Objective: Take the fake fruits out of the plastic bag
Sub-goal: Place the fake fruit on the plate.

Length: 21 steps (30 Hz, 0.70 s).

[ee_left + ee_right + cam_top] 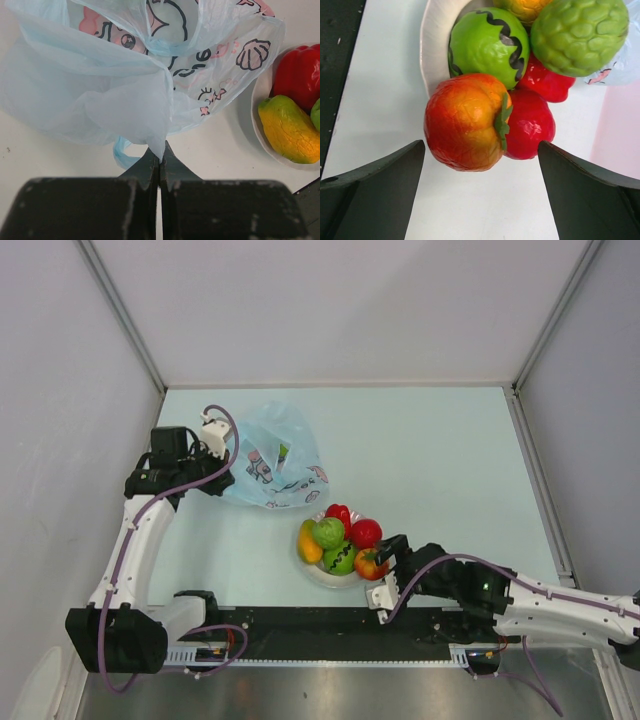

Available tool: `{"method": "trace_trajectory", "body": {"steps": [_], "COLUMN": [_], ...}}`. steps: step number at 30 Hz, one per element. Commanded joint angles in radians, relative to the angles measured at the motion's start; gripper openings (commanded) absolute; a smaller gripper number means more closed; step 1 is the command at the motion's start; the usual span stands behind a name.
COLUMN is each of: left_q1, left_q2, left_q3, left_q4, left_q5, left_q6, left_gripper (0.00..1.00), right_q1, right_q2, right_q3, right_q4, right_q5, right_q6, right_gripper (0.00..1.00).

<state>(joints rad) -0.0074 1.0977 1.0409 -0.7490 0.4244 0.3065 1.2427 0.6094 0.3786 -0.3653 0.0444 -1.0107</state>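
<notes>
The plastic bag (100, 90) is pinched in the closed left tool (160, 152). The right tool (480, 155) is spread wide, empty, facing the fake fruits (465, 120) piled by the surface's (450, 460) near edge.

The fruits (338, 540) sit heaped in the bowl (431, 40) — the plastic bag (275, 468) lies just behind, leftward.

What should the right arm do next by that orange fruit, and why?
Probably lift the right pincer straight up. Its jaws stand wide open either side of the orange-red fruit, which sits at the plate rim against the other fruits; a sideways move could knock it. The left pincer is shut on the plastic bag.
</notes>
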Motion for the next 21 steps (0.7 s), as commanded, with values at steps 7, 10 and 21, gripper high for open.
{"method": "trace_trajectory", "body": {"steps": [7,10,21], "left_q1": [0.004,0.004,0.004], "left_q2": [-0.007,-0.002,0.001], "left_q3": [-0.005,-0.001,-0.01], "left_q4": [0.025,0.028,0.033], "left_q5": [0.024,0.028,0.022], "left_q6": [0.005,0.0,0.0], "left_gripper": [0.0,0.0,0.0], "right_q1": [-0.068,-0.091,-0.124], "right_q2": [0.012,0.024,0.072], "right_q3": [0.082,0.089,0.089], "right_q4": [0.01,-0.006,0.0], "right_q5": [-0.116,-0.158,-0.202], "right_q6": [-0.017,0.004,0.003], "right_gripper": [1.0,1.0,1.0]}}
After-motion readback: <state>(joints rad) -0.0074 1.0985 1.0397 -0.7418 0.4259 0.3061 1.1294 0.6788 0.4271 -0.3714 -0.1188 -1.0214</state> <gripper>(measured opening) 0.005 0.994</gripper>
